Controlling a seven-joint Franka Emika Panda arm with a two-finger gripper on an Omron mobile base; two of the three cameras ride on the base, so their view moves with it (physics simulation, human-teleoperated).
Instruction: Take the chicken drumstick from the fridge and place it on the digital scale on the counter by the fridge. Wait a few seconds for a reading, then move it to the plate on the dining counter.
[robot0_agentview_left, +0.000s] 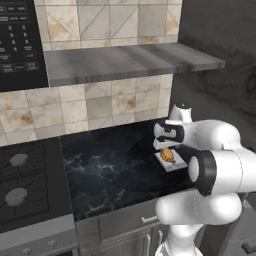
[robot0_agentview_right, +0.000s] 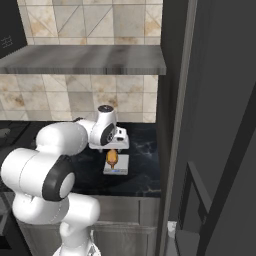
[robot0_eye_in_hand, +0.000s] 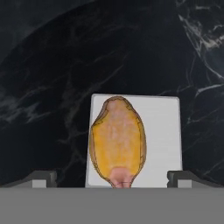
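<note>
Above the digital scale (robot0_eye_in_hand: 162, 131) we saw the gripper (robot0_eye_in_hand: 112, 177) with its jaws spread wide, holding nothing. Below it the chicken drumstick (robot0_eye_in_hand: 117, 142) lay on the scale's left half, and the scale sat on the black marble counter (robot0_agentview_left: 110, 170) beside the fridge (robot0_agentview_right: 210, 125).

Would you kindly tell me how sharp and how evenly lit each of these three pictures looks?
Hand view: the chicken drumstick on the digital scale is crisp and evenly lit, without glare. Left base view: the counter looks soft and dark, with faint veins. Right base view: the fridge side is in deep shade, and the tiled wall brighter.
</note>
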